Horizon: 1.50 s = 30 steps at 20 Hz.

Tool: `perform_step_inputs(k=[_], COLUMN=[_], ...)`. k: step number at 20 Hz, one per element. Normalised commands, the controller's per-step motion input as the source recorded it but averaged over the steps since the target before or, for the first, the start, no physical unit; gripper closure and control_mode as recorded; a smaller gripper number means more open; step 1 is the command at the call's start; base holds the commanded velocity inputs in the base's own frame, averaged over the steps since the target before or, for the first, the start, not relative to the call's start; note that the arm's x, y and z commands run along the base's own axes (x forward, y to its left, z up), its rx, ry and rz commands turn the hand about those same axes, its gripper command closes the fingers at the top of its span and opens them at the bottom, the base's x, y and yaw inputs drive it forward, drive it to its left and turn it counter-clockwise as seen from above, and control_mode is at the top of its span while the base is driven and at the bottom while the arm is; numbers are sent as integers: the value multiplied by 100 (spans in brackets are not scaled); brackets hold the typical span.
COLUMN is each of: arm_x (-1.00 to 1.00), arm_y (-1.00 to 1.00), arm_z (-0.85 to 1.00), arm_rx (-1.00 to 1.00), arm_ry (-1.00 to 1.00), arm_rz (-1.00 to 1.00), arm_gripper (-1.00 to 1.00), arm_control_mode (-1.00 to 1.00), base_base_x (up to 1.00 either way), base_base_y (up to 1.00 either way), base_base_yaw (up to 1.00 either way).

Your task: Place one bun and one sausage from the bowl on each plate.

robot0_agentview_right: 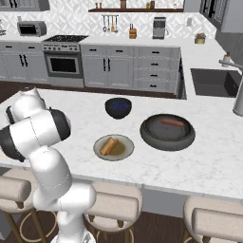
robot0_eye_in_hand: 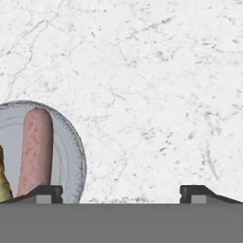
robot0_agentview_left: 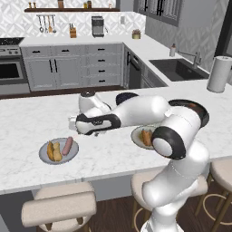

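Observation:
The grey plate (robot0_agentview_left: 45,158) near the counter's front left holds one bun (robot0_agentview_left: 54,152) and one sausage (robot0_agentview_left: 68,146). Looking down from the hand, that plate's rim (robot0_eye_in_hand: 73,152), the sausage (robot0_eye_in_hand: 35,149) and a sliver of the bun (robot0_eye_in_hand: 3,182) sit at the lower left. My gripper (robot0_agentview_left: 74,128) (robot0_eye_in_hand: 121,193) hangs open over bare marble just right of this plate, holding nothing. The cream-rimmed plate (robot0_agentview_right: 124,153) carries a bun (robot0_agentview_right: 109,145). Behind it stands the dark bowl (robot0_agentview_right: 118,107). Another sausage (robot0_agentview_right: 172,122) lies in a wide black bowl (robot0_agentview_right: 167,137).
My arm stretches left across the counter and covers part of the cream plate (robot0_agentview_left: 136,135) and the wide black bowl. A paper towel roll (robot0_agentview_left: 219,74) stands at the back right by the sink (robot0_agentview_left: 179,68). Stools (robot0_agentview_left: 59,206) line the counter's front edge.

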Motion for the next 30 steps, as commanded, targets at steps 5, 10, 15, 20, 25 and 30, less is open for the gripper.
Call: perform_step_inputs(k=[5,10,15,20,25,30], arm_x=[-5,-2,-1,0,9,8], arm_y=[-98,-98,-94,-84,-92,-96], arm_z=[12,16,25,44,30,2], arm_rx=[8,5,4,2,2,2], arm_ry=[-2,-1,-1,0,0,0], arm_rz=[-3,-7,-10,-15,-22,-24], arm_gripper=[-100,-100,-100,-100,-100,-100], arm_control_mode=[-100,-100,-100,-100,-100,-100], base_base_x=[0,0,0,0,0,0], base_base_y=[0,0,0,0,0,0], base_base_yaw=[0,0,0,0,0,0])
